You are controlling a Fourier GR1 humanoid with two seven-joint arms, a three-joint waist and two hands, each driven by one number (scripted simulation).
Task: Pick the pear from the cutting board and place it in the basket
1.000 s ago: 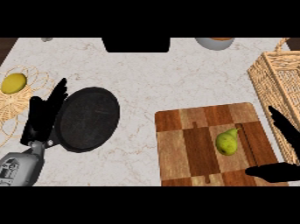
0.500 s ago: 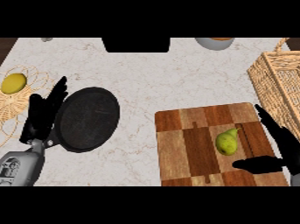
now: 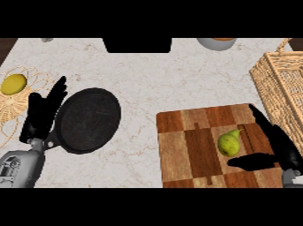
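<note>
Over the cutting board (image 3: pixel 199 150), the spread right hand (image 3: pixel 281 148) has moved closer beside the pear (image 3: pixel 229 143).

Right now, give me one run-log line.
phase: reach | pear: on cutting board | right hand: open beside pear | left hand: resting | basket: waiting

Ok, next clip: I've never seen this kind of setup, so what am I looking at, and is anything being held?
This is a single view from the robot's head, looking steeply down at a marble kitchen counter. The dark shapes at the lower corners are its two hands. The right hand is open around the pear, which lies on the wooden cutting board; nothing is held yet. The left hand rests open beside a dark round pan. A wicker basket, the pear's target, stands at the right edge. At the far left, a yellow fruit sits on a woven mat.
</note>
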